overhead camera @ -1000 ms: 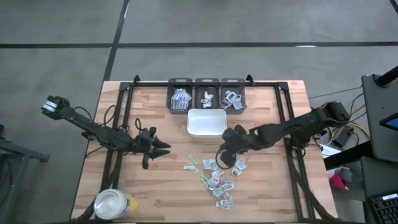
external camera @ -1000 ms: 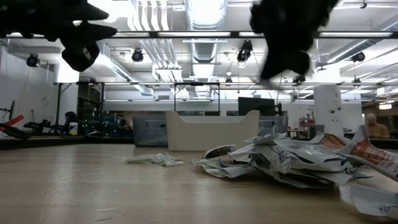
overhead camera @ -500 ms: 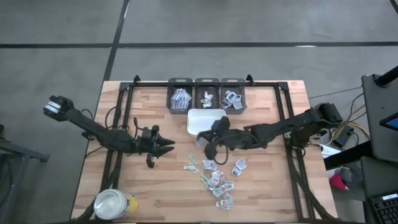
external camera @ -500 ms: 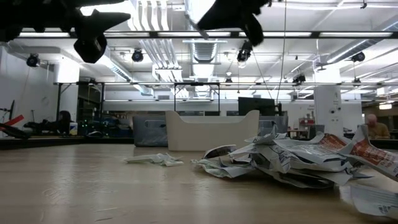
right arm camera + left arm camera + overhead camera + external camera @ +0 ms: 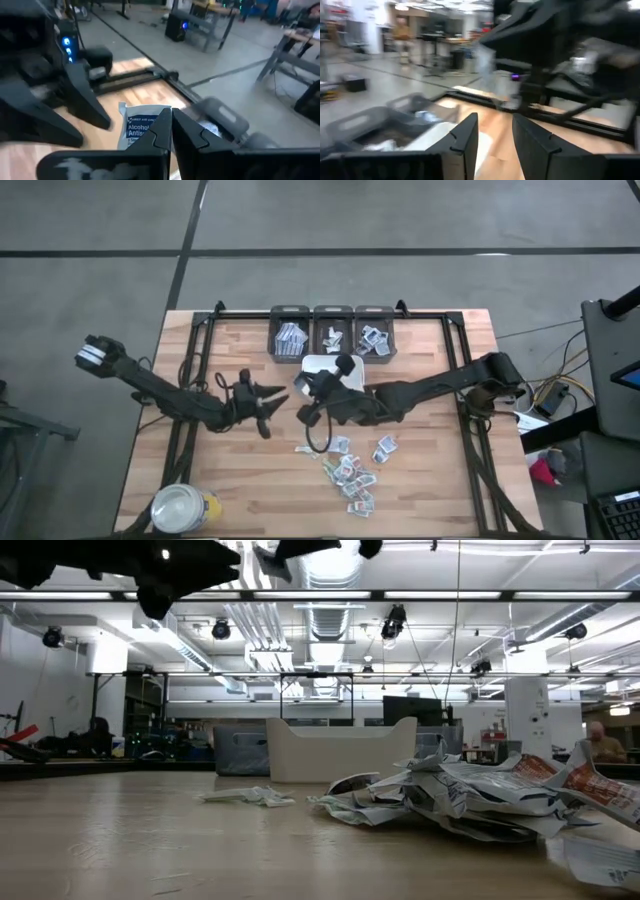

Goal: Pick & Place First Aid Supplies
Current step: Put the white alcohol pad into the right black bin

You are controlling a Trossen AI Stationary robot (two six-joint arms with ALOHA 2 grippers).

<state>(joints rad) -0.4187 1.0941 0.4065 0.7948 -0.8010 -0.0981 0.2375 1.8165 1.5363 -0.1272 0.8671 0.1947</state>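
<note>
Packets point(image 5: 350, 475) still lie heaped on your surface point(image 5: 420, 490), though the three grey bins point(image 5: 332, 332) already hold some. Your right claw point(image 5: 303, 384) is clamped on an alcohol wipe sachet point(image 5: 142, 131) above the white tray point(image 5: 322, 364); your left claw point(image 5: 278, 394) hangs nearby, fingers apart, empty.

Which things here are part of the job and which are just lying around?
Job: alcohol packet in right gripper; packet pile; stray packet; three grey bins; left gripper.
Lying about: white tray; yellow jar.
</note>
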